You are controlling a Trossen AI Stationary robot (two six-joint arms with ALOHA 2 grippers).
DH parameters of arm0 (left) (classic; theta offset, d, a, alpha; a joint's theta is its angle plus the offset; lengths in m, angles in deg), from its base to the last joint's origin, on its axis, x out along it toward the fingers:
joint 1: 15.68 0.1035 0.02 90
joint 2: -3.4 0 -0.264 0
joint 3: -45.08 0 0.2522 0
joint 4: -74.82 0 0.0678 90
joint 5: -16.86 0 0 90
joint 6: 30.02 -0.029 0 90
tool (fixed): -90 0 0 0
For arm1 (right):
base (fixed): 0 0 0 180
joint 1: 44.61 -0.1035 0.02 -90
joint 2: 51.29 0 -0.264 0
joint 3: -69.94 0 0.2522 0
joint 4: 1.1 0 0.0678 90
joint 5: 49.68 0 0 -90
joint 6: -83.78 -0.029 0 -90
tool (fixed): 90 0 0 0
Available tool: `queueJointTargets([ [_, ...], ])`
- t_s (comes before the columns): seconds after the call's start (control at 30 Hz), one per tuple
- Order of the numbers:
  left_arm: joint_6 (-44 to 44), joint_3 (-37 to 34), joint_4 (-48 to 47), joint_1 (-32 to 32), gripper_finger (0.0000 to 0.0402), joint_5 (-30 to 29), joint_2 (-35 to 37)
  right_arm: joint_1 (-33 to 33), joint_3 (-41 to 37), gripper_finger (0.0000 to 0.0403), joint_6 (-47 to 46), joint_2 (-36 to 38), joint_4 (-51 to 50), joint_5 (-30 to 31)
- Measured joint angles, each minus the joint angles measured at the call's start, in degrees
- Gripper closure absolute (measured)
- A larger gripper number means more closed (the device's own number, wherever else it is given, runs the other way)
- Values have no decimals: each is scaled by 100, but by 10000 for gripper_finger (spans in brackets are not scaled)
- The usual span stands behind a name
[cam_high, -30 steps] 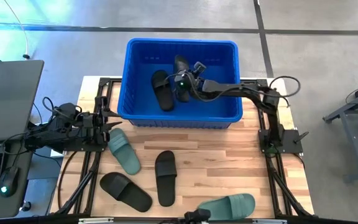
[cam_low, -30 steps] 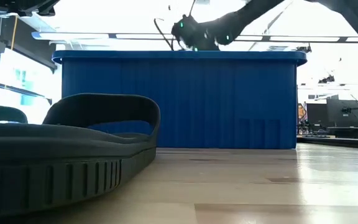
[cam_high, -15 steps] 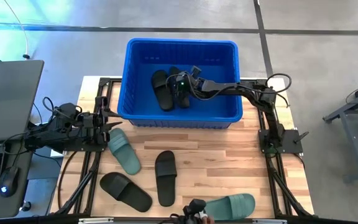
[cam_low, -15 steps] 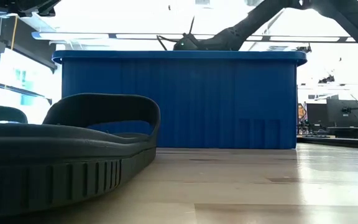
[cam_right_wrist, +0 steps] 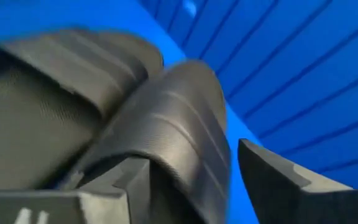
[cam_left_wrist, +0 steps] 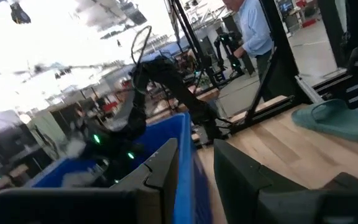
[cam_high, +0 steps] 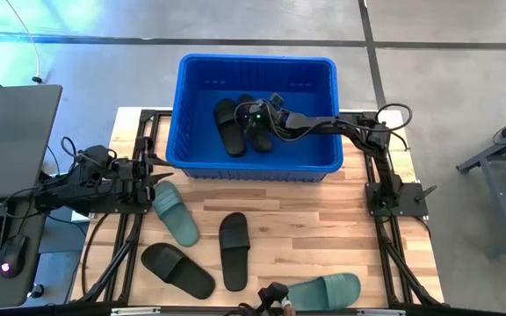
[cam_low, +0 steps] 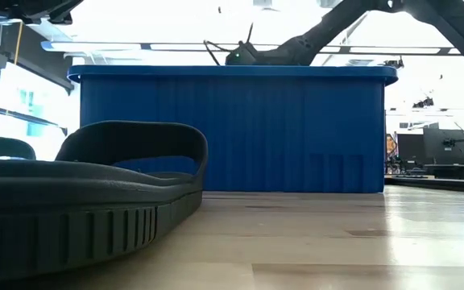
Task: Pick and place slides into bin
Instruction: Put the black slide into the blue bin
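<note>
1. The right gripper [cam_high: 255, 122] reaches into the large ribbed bright blue plastic bin [cam_high: 323, 163] at twelve o'clock, jaws parted around a black rubber slide's strap [cam_right_wrist: 166, 124].
2. A second black slide [cam_high: 228, 128] lies just beside it in the bin.
3. On the wooden table [cam_high: 306, 219] lie two sage green slides [cam_high: 175, 212] and two black ones [cam_high: 234, 250].
4. The left gripper [cam_high: 152, 174] waits at nine o'clock, jaws narrowly apart.

A robotics lab; bare concrete floor [cam_high: 429, 88]; more black metal rigs [cam_left_wrist: 216, 43] behind; a person [cam_left_wrist: 253, 37] standing among them; strip ceiling lights [cam_low: 135, 46].
</note>
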Motion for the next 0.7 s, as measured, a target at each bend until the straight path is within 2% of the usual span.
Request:
queueJointTargets([
  [0.2, 262, 1, -174, 0, 311, 301, -48, -216, 27, 186, 169, 0, 826, -34],
  [0.43, 550, 54, -209, 0, 311, 972, -321, -644, 699, 197, 934, -4, 873, -83],
  [0.6, 546, 698, -512, 0, 311, 860, -925, -1026, 1479, 198, 1604, -2, 752, -77],
  [0.7, 546, 1496, -1320, 0, 311, 569, -1518, -1223, 1997, 199, 1682, -2, 339, -78],
])
